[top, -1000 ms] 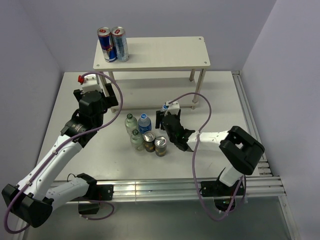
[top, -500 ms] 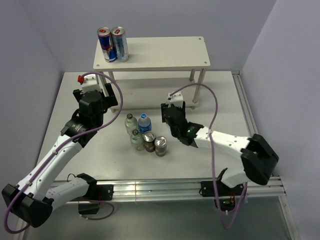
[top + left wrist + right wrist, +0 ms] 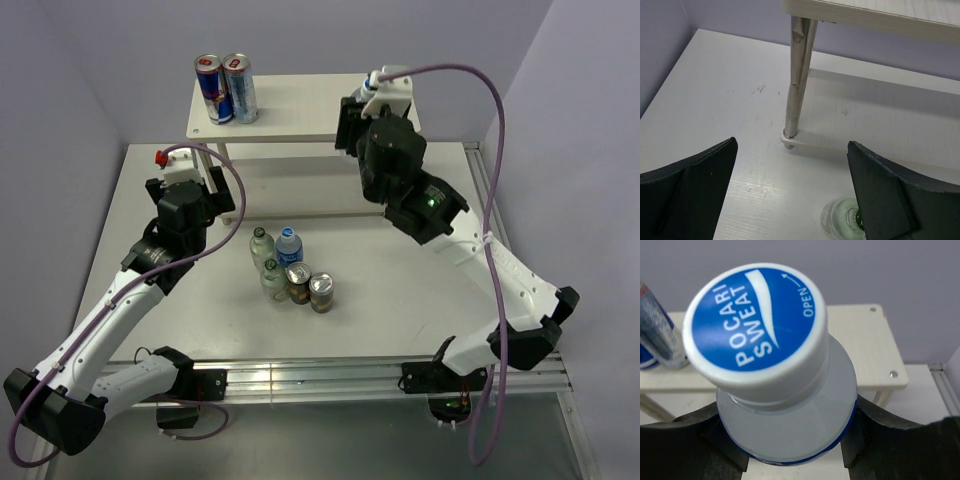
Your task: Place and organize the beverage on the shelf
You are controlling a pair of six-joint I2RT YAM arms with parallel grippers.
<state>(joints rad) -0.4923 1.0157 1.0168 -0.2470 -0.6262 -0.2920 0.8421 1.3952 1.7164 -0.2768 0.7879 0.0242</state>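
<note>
Lavender walls (image 3: 60, 60) on three sides, white table (image 3: 420, 290) below. Cream-white two-tier shelf (image 3: 300, 105) stands at the table's far edge. Two tall blue-and-silver cans (image 3: 209, 88) stand upright side by side on the left end of its top board.

Right gripper (image 3: 790, 445) is clamped on a clear plastic bottle (image 3: 782, 390) with a blue label and a white-rimmed blue cap reading POCARI SWEAT. Its black fingers (image 3: 685, 440) press both sides of the body below the shoulder. The bottle is off the table, up just in front of the right half of the shelf's top board.

Left gripper (image 3: 790, 190) has its jaws spread wide with nothing between them. It hangs over the table just in front of the shelf's left front metal leg (image 3: 797, 75).

The other drinks are clustered upright mid-table, near the left gripper: two small clear green-capped bottles (image 3: 262, 241), one blue-labelled bottle (image 3: 289, 245), two dark silver-topped cans (image 3: 322, 292). One green cap shows at the bottom edge of the left wrist view, right beside a finger.
</note>
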